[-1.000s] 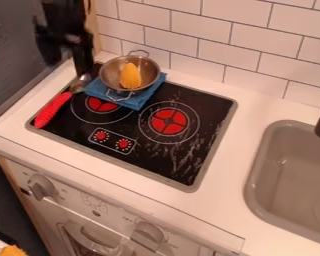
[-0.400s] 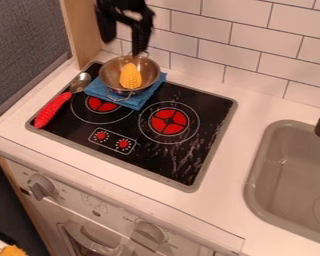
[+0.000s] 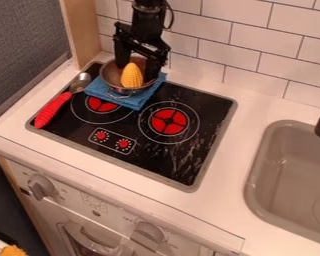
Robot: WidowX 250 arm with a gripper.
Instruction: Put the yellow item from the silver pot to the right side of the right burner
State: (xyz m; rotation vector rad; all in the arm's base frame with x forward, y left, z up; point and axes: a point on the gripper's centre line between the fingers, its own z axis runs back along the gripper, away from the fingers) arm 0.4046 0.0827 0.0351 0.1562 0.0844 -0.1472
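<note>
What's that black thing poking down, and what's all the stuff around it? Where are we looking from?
The black thing is a robot arm. At its end is a tool with two fingers, like a big pinching hand. A camera looks down at a slant on a kitchen counter.

The fingers are spread apart, one on each side of a yellow corn cob that sits in a silver pot. It doesn't look pinched, so I'd say nothing is held. The pot sits on a blue cloth on the black stove top. A spoon with a red handle lies at the stove's left side, and a sink is over on the right.
</note>
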